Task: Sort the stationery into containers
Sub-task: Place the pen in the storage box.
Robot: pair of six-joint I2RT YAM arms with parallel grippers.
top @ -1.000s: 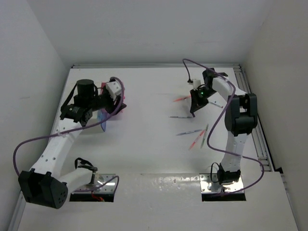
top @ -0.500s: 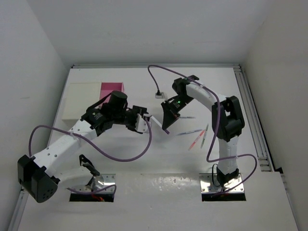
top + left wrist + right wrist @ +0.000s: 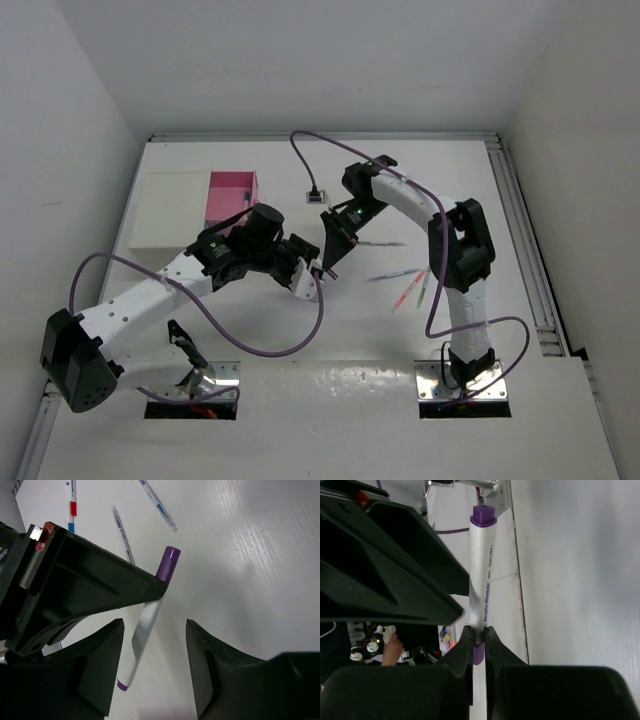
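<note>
We note right claw (image 3: pixel 478 641) clamped on marker (image 3: pixel 481 580), part-hiding its barrel; left claw (image 3: pixel 155 630) gapes at its 7 o'clock.

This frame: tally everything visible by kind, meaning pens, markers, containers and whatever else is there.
Loose pens: 4
Purple-capped marker, held in the right jaws: 1
Pink box: 1
White box: 1
Total: 7
Anything under the arms is hidden and is not counted.
</note>
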